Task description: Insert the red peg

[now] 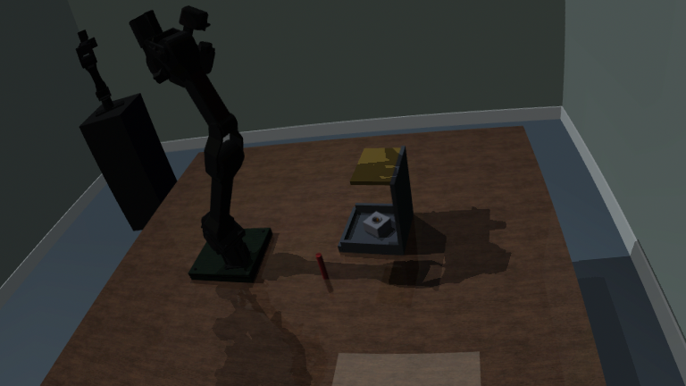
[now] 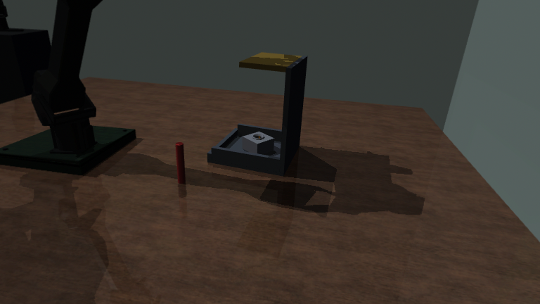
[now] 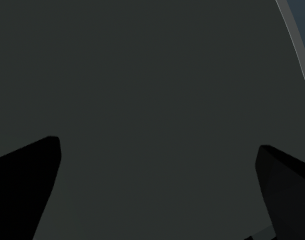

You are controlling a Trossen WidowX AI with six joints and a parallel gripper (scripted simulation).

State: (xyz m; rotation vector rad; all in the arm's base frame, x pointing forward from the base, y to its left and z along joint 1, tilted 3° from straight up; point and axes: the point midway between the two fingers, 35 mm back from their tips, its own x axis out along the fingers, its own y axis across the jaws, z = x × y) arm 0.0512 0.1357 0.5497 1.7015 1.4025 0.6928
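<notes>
The red peg (image 1: pixel 322 266) (image 2: pixel 181 163) stands upright on the table, between the arm's base and the box, a little to the viewer's side of the box. The box (image 1: pixel 372 248) (image 2: pixel 247 163) has low rims and a tall back wall on the right. The yellow roof (image 1: pixel 374 166) (image 2: pixel 266 60) sticks out from that wall toward the arm. Below it the pale block (image 1: pixel 372 228) (image 2: pixel 250 144) shows an empty hole in its top. My gripper (image 3: pixel 160 152) is open and empty, fingers wide apart. It is high above the table near the arm's base, away from peg and box.
The arm stands on a dark green base plate (image 1: pixel 260 247) (image 2: pixel 115 137) left of the box. A black pedestal (image 1: pixel 123 159) with a smaller dark arm stands behind at the left. A pale sheet (image 1: pixel 406 369) lies at the bottom edge of the top view. Shadows cross the table around the peg.
</notes>
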